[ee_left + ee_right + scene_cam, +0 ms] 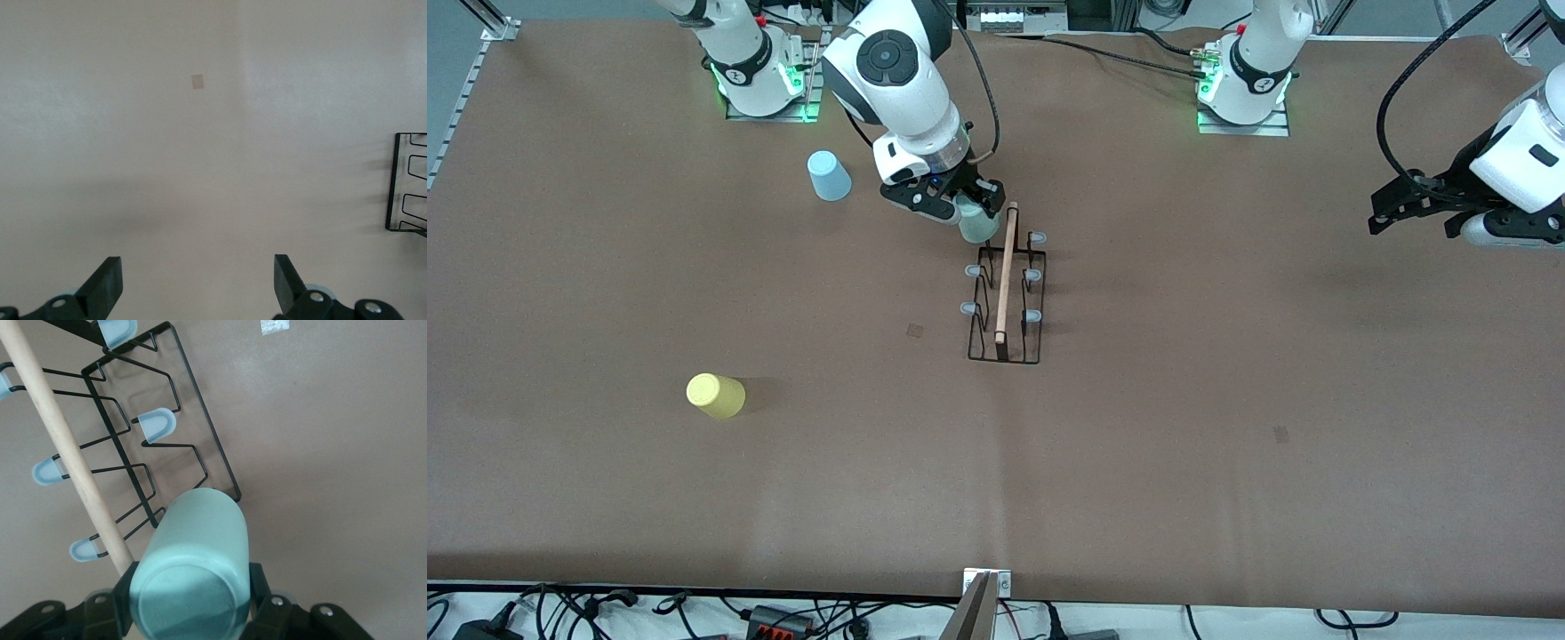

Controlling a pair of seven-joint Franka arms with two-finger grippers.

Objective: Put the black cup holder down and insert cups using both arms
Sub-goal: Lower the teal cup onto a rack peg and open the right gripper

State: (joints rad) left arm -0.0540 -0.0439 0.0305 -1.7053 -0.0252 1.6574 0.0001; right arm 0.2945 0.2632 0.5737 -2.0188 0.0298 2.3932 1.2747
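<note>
The right gripper (971, 206), clamping the grey-green cup (978, 224), is hovering over the black cup holder (1007, 298)'s base-edge end, 1 prong (155, 425) just ahead, while the left gripper (198, 283) is waiting spread apart near the table (1227, 427)'s corner.

Black wire holder (1005, 302) with pale wooden rod (1006, 271); cups grey-green (978, 224), light blue (829, 175), yellow (715, 396)

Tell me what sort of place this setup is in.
Likely a robotics lab bench: two arms bolted along the brown-covered table, loose cables at its edge, and the right gripper holding a grey-green cup over a black cup holder; the left gripper waits.
</note>
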